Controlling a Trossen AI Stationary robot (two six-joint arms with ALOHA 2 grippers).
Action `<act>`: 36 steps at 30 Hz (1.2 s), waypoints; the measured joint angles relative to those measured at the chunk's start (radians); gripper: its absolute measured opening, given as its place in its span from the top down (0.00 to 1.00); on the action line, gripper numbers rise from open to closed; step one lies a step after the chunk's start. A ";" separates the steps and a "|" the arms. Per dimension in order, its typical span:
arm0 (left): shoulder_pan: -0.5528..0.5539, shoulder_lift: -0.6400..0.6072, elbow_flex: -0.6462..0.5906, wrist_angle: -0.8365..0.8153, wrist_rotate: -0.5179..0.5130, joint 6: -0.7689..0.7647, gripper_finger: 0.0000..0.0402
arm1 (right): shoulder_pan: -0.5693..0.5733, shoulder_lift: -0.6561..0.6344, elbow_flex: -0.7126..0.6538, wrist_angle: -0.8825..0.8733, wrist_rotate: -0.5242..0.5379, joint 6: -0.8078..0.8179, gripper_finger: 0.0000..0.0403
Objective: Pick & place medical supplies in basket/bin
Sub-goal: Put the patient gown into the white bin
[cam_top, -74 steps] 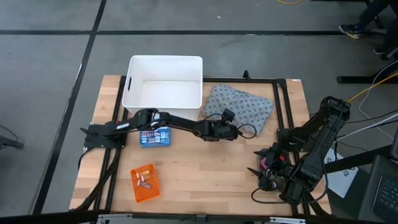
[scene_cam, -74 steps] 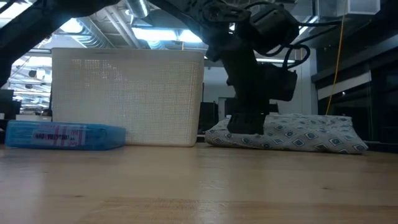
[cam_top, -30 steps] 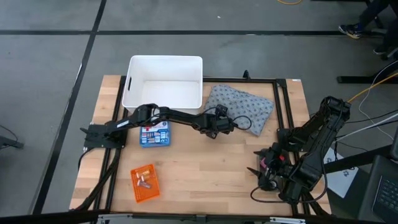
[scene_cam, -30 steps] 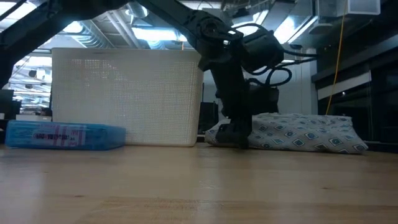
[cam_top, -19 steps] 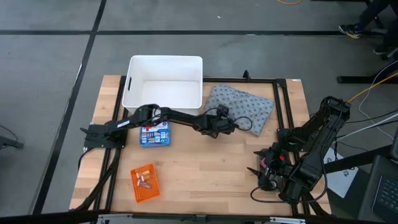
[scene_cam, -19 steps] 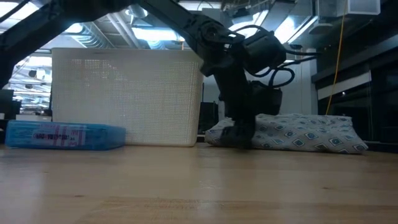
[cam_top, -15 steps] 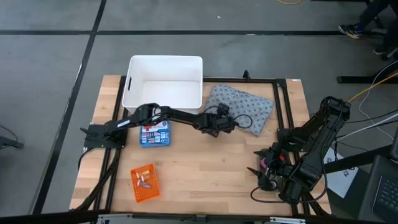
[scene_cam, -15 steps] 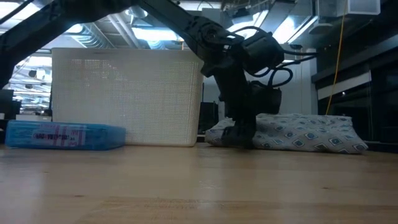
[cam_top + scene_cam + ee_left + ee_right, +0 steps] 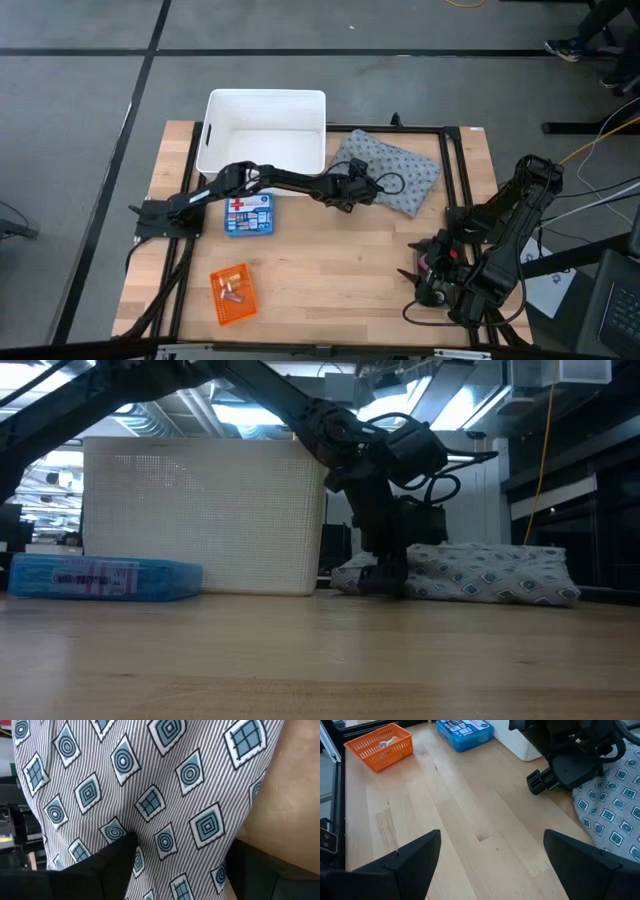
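The left gripper [image 9: 357,189], frame centre in the high view, straddles the near edge of the one grey patterned pack [image 9: 395,172] (right of the single white tub [image 9: 264,143]). Best grip deep, lift high over the tub's rim. One orange basket [image 9: 232,294] lower left; the right gripper [image 9: 422,280] waits open, lower right.

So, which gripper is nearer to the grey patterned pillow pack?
The left. The left gripper is at the near edge of the pillow pack, with fabric between its fingers. The right gripper waits open near the table's right front corner.
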 joint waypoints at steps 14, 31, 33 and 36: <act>0.030 0.078 0.001 0.084 -0.010 0.116 0.31 | 0.000 0.000 0.000 0.003 0.000 0.000 0.13; 0.092 0.078 0.006 0.122 0.001 0.037 0.78 | 0.000 0.000 0.000 0.004 0.000 0.001 0.13; 0.090 0.078 0.006 0.133 -0.007 0.049 0.92 | -0.001 0.000 0.000 0.004 0.000 0.003 0.13; 0.088 0.078 0.006 0.136 -0.008 0.045 0.97 | -0.001 0.000 0.000 0.003 0.000 0.011 0.13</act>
